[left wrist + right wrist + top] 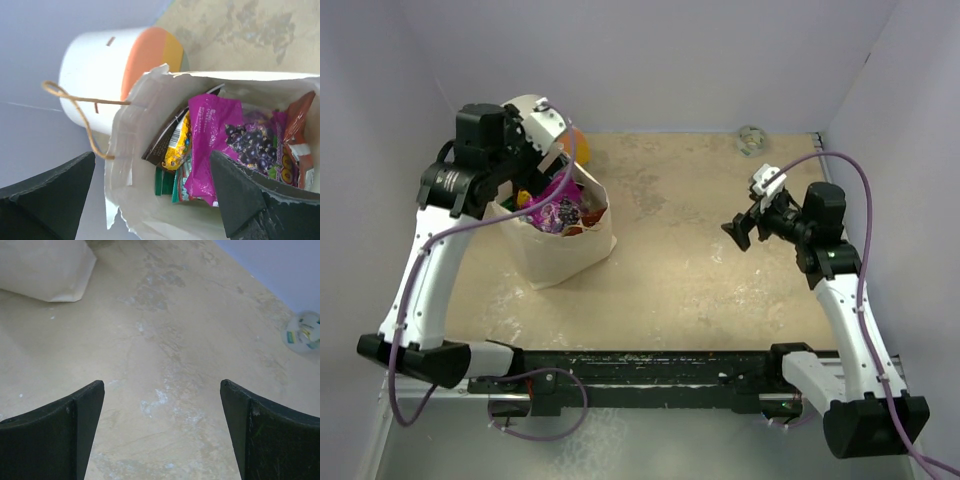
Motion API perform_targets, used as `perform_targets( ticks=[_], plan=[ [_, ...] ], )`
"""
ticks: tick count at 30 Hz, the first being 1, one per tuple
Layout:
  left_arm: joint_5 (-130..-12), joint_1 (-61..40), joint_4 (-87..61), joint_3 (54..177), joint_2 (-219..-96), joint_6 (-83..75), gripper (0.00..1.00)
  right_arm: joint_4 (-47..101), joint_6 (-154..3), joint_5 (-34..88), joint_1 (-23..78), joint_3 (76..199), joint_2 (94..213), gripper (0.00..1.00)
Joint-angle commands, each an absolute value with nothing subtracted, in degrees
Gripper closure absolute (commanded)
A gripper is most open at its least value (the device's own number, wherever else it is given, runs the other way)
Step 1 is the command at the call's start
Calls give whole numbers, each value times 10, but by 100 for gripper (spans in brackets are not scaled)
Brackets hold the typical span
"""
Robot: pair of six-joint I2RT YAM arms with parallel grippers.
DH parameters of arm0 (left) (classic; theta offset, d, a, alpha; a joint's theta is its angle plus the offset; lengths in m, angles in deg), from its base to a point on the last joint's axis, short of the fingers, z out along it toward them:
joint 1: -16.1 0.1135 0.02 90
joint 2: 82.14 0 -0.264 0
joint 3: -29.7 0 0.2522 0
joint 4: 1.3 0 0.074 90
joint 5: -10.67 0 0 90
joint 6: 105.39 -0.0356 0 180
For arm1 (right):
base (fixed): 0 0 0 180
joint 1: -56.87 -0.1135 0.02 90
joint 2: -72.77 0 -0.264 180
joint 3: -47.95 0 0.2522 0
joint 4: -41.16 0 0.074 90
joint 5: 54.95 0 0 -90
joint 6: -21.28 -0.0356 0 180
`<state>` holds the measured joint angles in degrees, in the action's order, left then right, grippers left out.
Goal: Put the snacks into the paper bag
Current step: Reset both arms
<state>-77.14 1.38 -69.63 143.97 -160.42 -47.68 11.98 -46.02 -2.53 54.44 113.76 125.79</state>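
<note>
The paper bag [565, 250] stands upright at the left of the table, its mouth open. Inside it lie the snacks: a purple packet [215, 135], a yellow candy bag [179, 142], a dark brown packet [161, 142], a green packet [164, 181] and an orange-red one [300, 127]. My left gripper [152, 172] hovers open over the bag's mouth with nothing between its fingers; in the top view the left gripper [545, 185] sits above the bag's far rim. My right gripper [745, 228] hangs open and empty above bare table at the right, well away from the bag [45, 270].
A white-and-orange cylinder [115, 65] stands right behind the bag, against the back wall. The bag's string handle [75, 107] loops out toward it. A small clear round object [752, 140] lies at the back right near the wall, also in the right wrist view.
</note>
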Motion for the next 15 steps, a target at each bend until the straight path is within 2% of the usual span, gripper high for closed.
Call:
perform_targets(
  ticks=[1,7,15],
  plan=[
    [-784,17,-554,1385,-1534,-386,1,140,-505,81,548,1205,1290,0],
    [-815,25,-458,1307,-1473,-316,1,103,-580,206,547,1275,1349,0],
    [-832,88,-410,1262,-1418,-263,1,147,-627,263,548,1287,1326,0]
  ],
)
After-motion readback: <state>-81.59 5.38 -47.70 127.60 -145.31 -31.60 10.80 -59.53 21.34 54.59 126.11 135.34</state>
